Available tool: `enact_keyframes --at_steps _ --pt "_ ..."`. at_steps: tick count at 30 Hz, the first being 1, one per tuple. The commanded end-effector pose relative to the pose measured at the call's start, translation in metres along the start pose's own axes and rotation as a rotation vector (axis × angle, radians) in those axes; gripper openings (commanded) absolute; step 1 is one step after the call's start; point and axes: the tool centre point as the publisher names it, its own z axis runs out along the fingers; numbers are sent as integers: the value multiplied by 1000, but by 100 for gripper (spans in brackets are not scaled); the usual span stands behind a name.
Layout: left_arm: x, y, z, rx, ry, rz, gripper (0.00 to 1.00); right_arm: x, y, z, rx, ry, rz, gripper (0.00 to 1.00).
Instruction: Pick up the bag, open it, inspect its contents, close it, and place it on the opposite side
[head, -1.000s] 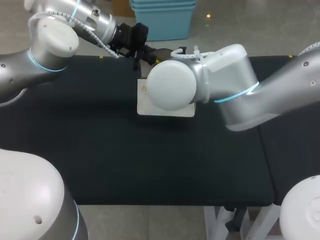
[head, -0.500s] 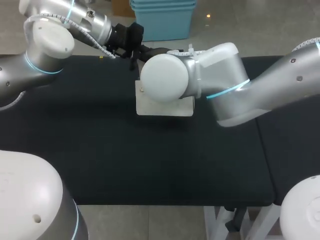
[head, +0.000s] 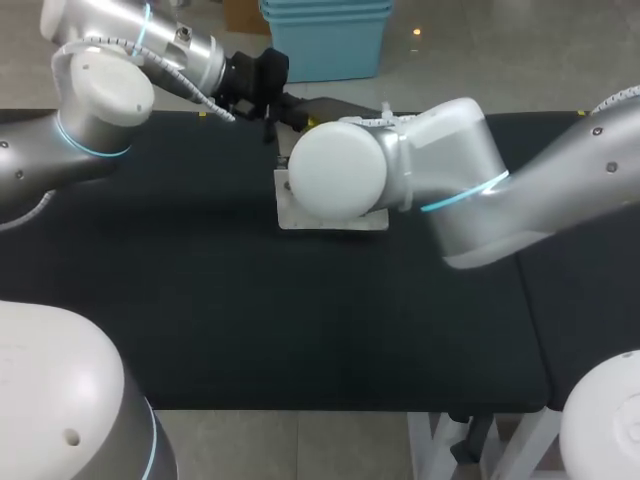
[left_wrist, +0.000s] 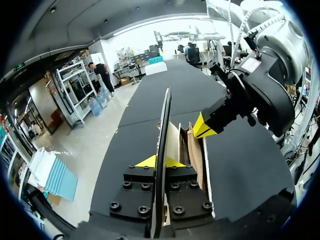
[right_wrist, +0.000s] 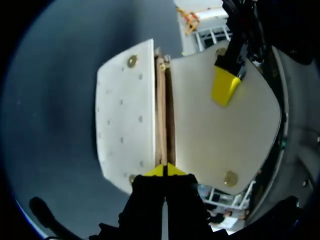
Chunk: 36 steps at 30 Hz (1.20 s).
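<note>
The bag (right_wrist: 125, 120) sits at the far middle of the counter (head: 250, 320). The left pincer (left_wrist: 159, 161) is clenched on the lifted flap (right_wrist: 215, 140) and the right pincer (right_wrist: 164, 171) is clamped on the bag's mouth edge. Together they likely hold it open for inspection.

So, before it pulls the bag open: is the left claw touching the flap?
Touching. In the left wrist view the flap runs edge-on between the tips of the left claw; the right wrist view shows one finger flat on it.
</note>
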Motion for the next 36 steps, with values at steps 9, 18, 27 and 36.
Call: enact_keyframes --at_steps 9,18,27,36 --pt "6 -11 -6 32 1 68 0 4 -3 4 -3 1 18 0" --pt "12 -15 -6 19 3 104 0 -22 -5 -4 10 -73 42 0" --pt "12 -15 -8 21 -3 97 0 -12 0 7 12 -43 30 0" --pt "12 -11 -9 47 8 65 0 -1 0 16 15 -7 32 0"
